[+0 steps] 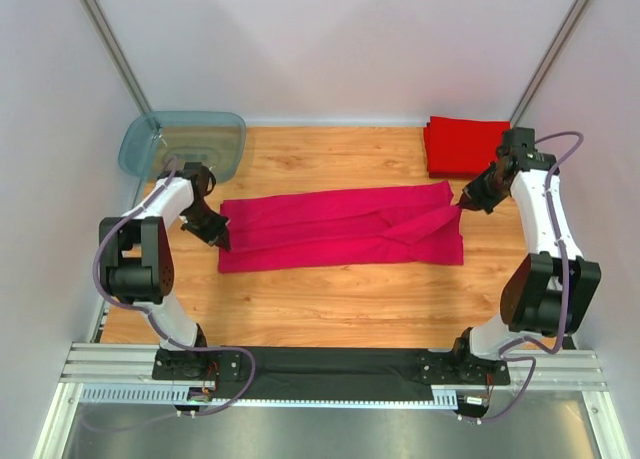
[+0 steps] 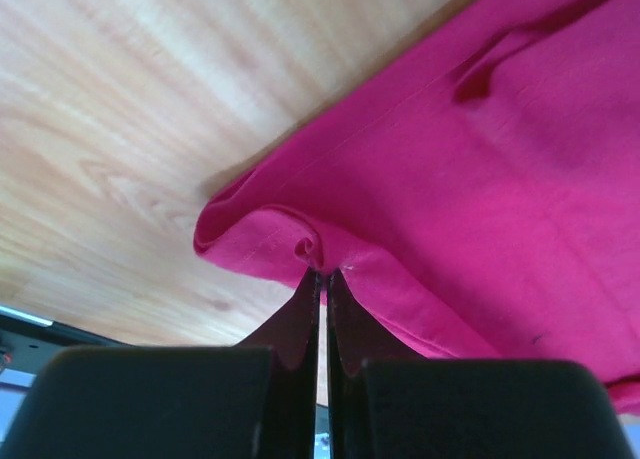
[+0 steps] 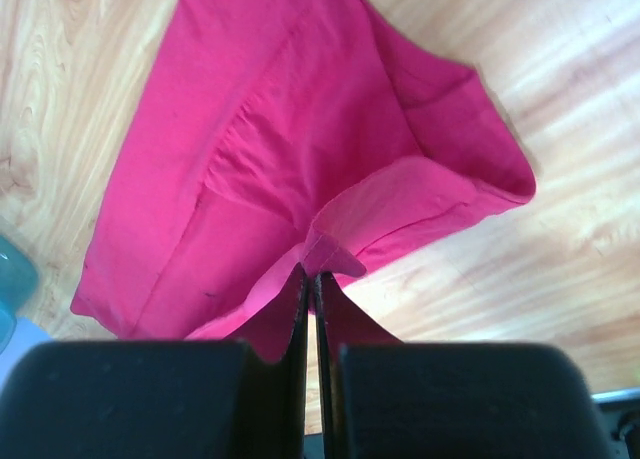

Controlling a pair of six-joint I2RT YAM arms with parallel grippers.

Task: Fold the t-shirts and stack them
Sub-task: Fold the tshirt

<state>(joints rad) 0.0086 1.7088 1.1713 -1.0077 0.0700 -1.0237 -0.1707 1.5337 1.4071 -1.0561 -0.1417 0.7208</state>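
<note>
**Top external view: magenta shirt held at both ends, long fold in hand**

Start at the left. The blue-grey tub [image 1: 185,141] sits at the far-left corner of the table [image 1: 330,314], clear of the work.

Just in front of it, your left gripper [image 1: 218,237] is at the left short edge of the magenta shirt [image 1: 340,229]. The left wrist view shows its jaws closed, with the hem pinched between the tips and puckered into a small curl.

The shirt lies across the middle of the table as a long, narrow band. Its long axis runs left to right, tilted a little so the right end sits farther from you. Layers overlap toward the right end, so I judge it is already folded lengthwise once.

At that right end, your right gripper [image 1: 466,203] is also clamped shut on the hem. In the right wrist view the edge lifts off the wood into a raised lip.

Holding both ends this way likely keeps the band taut and flat, so the held long edge can be carried across for a lengthwise fold.

The red folded shirts [image 1: 465,146] wait at the far-right corner, just behind the band's right end, and that is probably where this one belongs once it is folded.
</note>
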